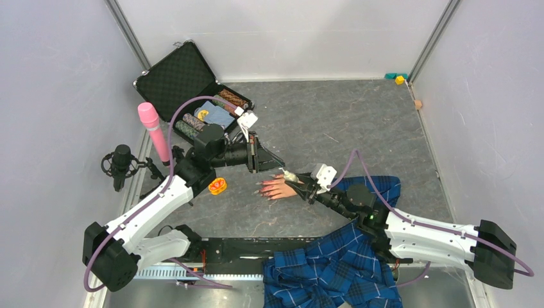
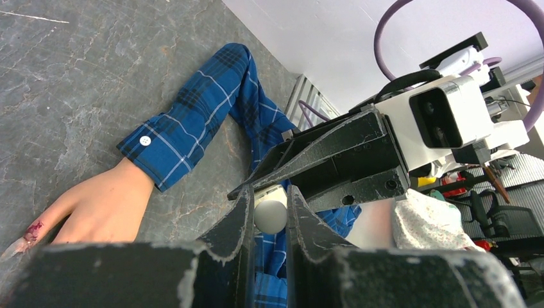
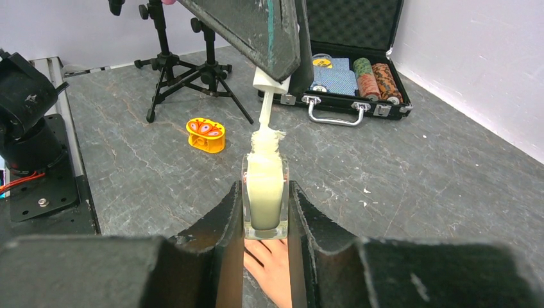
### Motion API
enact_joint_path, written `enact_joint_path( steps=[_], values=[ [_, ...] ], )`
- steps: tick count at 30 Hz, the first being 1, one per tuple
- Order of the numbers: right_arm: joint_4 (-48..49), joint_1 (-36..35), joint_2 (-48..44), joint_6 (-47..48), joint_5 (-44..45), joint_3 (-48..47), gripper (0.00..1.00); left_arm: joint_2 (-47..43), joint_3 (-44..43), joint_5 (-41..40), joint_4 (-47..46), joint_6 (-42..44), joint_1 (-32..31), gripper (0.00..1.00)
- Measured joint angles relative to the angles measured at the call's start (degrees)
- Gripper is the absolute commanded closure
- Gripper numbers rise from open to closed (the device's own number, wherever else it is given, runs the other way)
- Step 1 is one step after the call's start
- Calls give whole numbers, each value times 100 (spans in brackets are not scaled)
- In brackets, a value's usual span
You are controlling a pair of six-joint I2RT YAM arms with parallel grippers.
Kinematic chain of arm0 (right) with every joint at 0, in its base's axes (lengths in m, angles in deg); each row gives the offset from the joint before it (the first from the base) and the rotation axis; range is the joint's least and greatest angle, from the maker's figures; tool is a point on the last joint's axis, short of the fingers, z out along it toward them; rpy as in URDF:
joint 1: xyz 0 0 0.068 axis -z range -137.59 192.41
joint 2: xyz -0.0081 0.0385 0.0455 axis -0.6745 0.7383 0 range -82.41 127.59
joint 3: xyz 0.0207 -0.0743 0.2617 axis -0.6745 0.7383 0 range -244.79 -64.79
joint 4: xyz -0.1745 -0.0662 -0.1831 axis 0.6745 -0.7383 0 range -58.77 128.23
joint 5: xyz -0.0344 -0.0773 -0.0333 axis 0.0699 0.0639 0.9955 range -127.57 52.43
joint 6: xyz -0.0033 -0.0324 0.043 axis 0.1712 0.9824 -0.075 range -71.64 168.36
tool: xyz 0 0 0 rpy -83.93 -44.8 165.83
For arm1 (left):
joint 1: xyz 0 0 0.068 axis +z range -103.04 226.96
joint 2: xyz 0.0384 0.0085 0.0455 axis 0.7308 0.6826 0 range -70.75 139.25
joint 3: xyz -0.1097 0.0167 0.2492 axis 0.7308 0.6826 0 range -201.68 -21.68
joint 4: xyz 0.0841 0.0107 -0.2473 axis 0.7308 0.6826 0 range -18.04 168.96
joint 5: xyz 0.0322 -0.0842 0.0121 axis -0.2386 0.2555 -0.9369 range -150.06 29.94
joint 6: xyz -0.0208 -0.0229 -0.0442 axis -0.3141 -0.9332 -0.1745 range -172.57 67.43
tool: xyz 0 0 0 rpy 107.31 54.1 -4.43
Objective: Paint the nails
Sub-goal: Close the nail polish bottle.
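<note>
Right pincer [image 3: 265, 200] pinching clear polish bottle [image 3: 264, 186], left pincer [image 2: 269, 199] clamped on white brush cap [image 2: 271, 216] above it, greyish nails [image 2: 33, 230] of mannequin hand [image 1: 280, 188] on tabletop [image 1: 359, 128].

Two grippers: left gripper [image 1: 276, 162] and right gripper [image 1: 300, 186]. One mannequin hand [image 1: 277, 188], one plaid shirt [image 1: 333, 269], one bottle [image 3: 265, 199], one white cap [image 2: 271, 215]. Toward ten o'clock: one black case [image 1: 176, 74], one pink tube [image 1: 154, 131], one microphone [image 1: 120, 160], one orange trinket [image 1: 217, 186]. At two o'clock, three small blocks [image 1: 399, 80]

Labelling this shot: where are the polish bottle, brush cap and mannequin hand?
polish bottle [image 3: 265, 200], right wrist view, glass body.
brush cap [image 2: 271, 215], left wrist view, rounded end.
mannequin hand [image 2: 102, 205], left wrist view, its back.
</note>
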Motion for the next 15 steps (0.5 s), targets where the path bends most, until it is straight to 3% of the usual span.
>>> enact_joint_path(
  steps=[15],
  values=[
    [-109, 0, 177, 0, 4, -151, 100, 79, 17, -4, -20, 0, 22, 98]
  ],
)
